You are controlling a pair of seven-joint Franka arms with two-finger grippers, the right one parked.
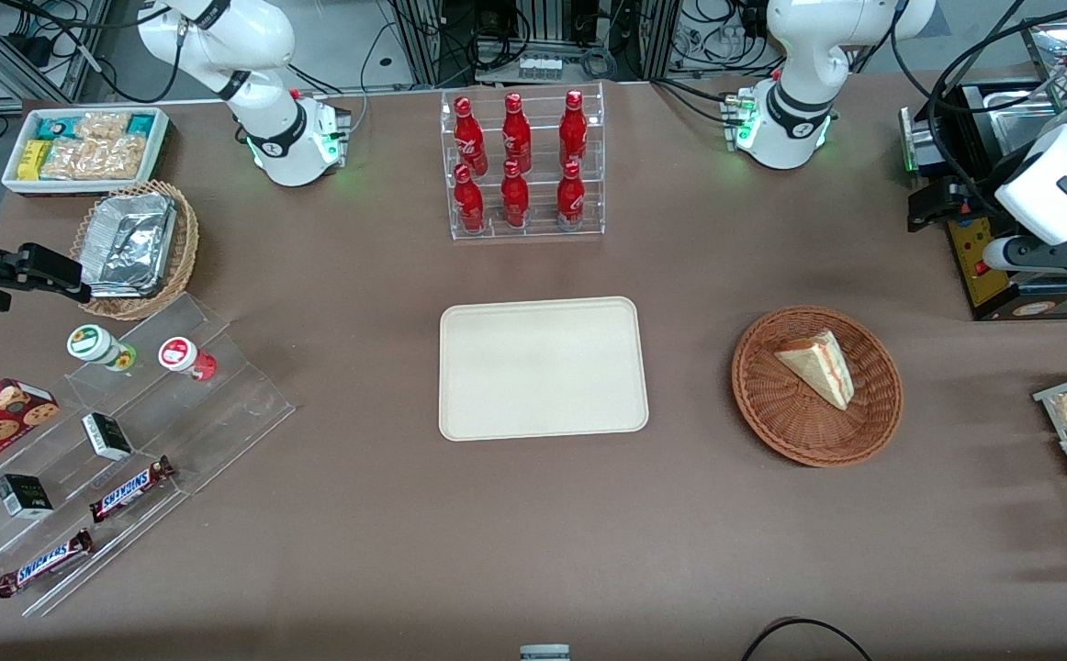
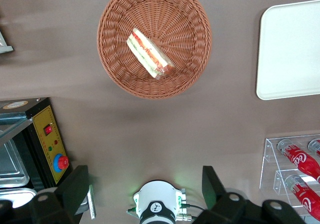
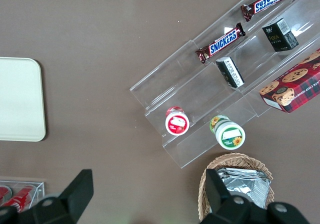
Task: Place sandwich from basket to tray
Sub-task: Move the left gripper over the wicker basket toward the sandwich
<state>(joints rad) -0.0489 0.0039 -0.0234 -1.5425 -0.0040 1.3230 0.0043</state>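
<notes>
So we've got the sandwich (image 1: 818, 367) lying in the basket (image 1: 873, 418), resting a bit off-centre on the weave with its red and green filling edge showing nicely in the wrist shot (image 2: 149, 54). The basket (image 2: 120, 69) sits on the brown bench (image 1: 533, 532) toward the working arm's end, and the tray (image 1: 543, 367) lies beside it, apart, with nothing on it. Our claw (image 2: 145, 186) is nowhere near the sandwich: it hangs high above the bench, well apart from the basket, farther from the front camera than the basket is, close to the black control box (image 1: 983, 262) at the bench edge. Its two dark fingers (image 2: 75, 186) are spread wide with nothing between them, and looking down through the gap we see the arm's own white base (image 2: 156, 204) with its green lights. Farther from the front camera than the tray stands the clear rack of red bottles (image 1: 520, 165). Down at the parked arm's end we've got the acrylic steps (image 1: 129, 441) with Snickers bars (image 1: 129, 488) and little cups.
</notes>
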